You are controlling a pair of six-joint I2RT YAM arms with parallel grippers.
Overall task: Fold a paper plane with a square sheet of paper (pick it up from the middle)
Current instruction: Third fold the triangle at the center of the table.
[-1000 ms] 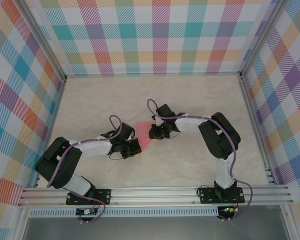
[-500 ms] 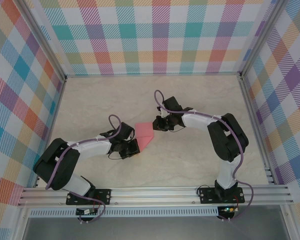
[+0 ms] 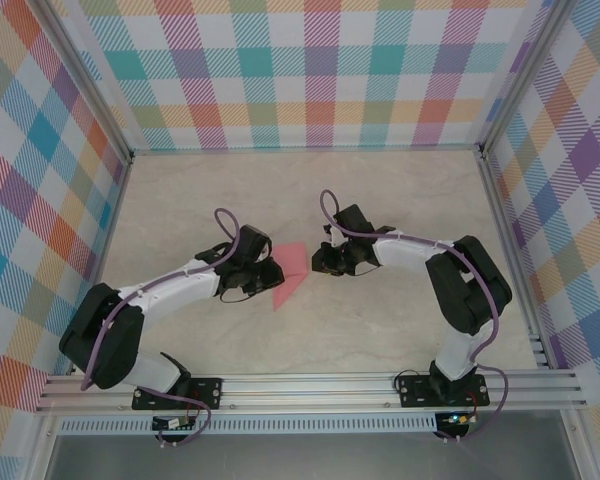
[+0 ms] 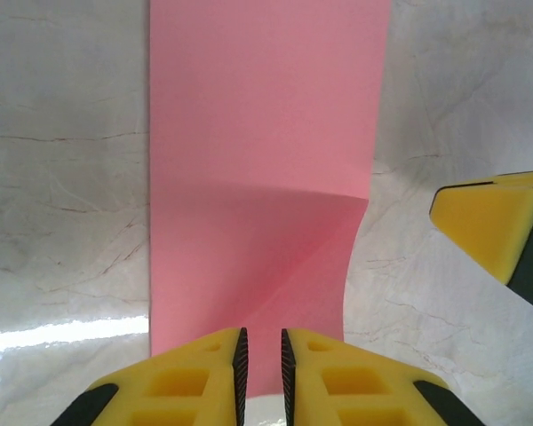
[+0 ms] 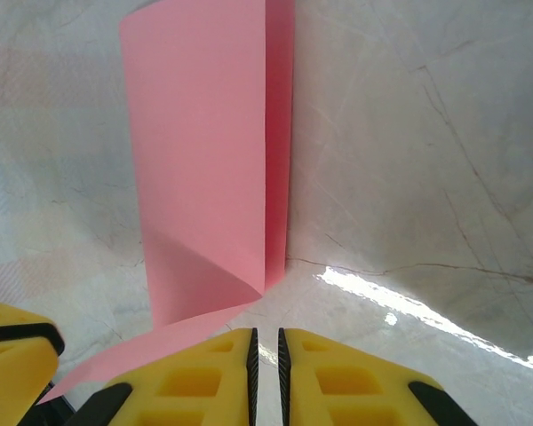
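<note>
Your folded square sheet of paper [image 3: 292, 272] lies on the bench [image 3: 400, 200] near its middle. It is a long creased strip whose narrow tip points toward 7 o'clock. Your left gripper [image 3: 271, 277] sits at the paper's 9 o'clock side. In its wrist view the fingers [image 4: 195, 382] stand a thin slit apart over the pink end, clamped on nothing. Your right gripper [image 3: 318, 263] sits at the paper's 3 o'clock side. Its fingers [image 5: 338, 382] are likewise a slit apart, just beside a loose corner.
</note>
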